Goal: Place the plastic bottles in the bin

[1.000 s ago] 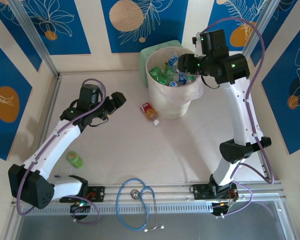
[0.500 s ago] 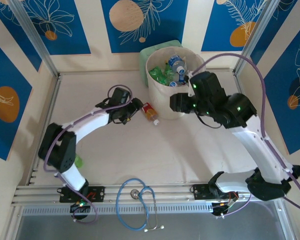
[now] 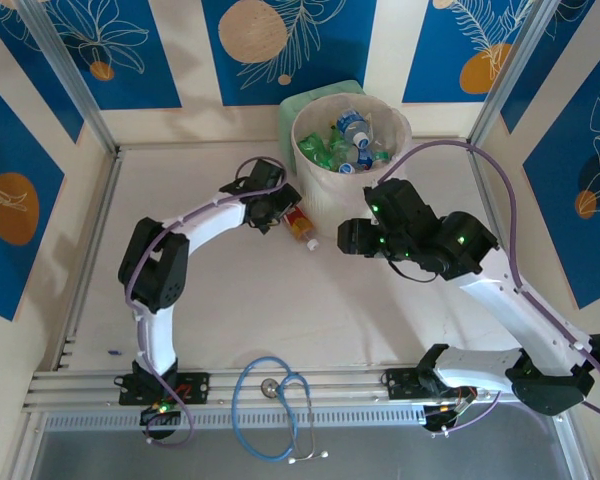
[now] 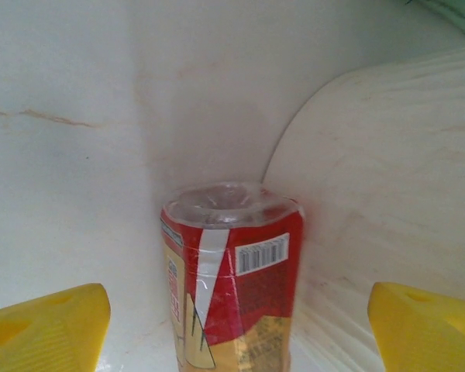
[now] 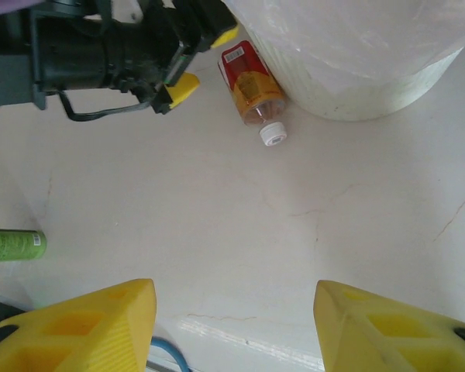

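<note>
The pale tabletop takes up most of the room in front of me, and at its far side stands the bin, liner over the rim, with a heap of clear and green plastic bottles inside it. The pale green box sits behind it.

The left pincer is open, one yellow finger on each side of the base of the red-labelled bottle, not closed on it. That bottle lies on its side just beside the bin's wall; I cannot tell if it touches. The right pincer hangs open over bare tabletop near the bin, holding nothing.

What worries me is the tight spot. The finger on the bin side has little room, so it could catch the wall or the liner and shove the bin. A round bottle gripped at one end may roll away or swing in the grip. The two arms are also close together here and could bump.

A green bottle lies well apart, toward the near edge.
</note>
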